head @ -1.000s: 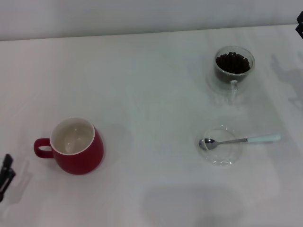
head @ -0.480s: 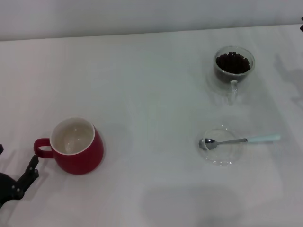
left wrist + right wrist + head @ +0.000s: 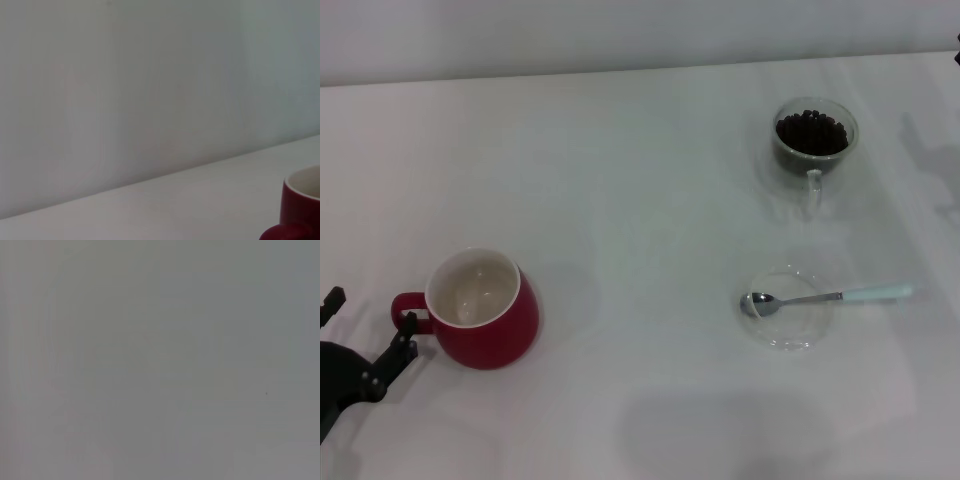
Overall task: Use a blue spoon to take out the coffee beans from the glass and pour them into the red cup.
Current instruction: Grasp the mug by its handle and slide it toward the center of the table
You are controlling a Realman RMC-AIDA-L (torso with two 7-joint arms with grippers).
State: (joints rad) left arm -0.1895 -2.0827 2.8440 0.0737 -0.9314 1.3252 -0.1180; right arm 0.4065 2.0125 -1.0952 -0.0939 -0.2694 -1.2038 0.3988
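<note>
Risk: the left gripper (image 3: 365,340), fingers spread apart, sits just left of the red cup (image 3: 483,309) at its handle; a nudge could tip the cup. Right of the cup, the blue spoon (image 3: 825,297) rests across a saucer (image 3: 790,338). Beyond it stands the glass (image 3: 814,134) of coffee beans (image 3: 811,133). The right gripper is out of view.

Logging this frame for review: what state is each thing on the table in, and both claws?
red cup: upright, empty.
glass: upright, holding coffee beans.
blue spoon: lying across the glass saucer, untouched.
left claw: open, by the red cup's handle.
right claw: out of view.
</note>
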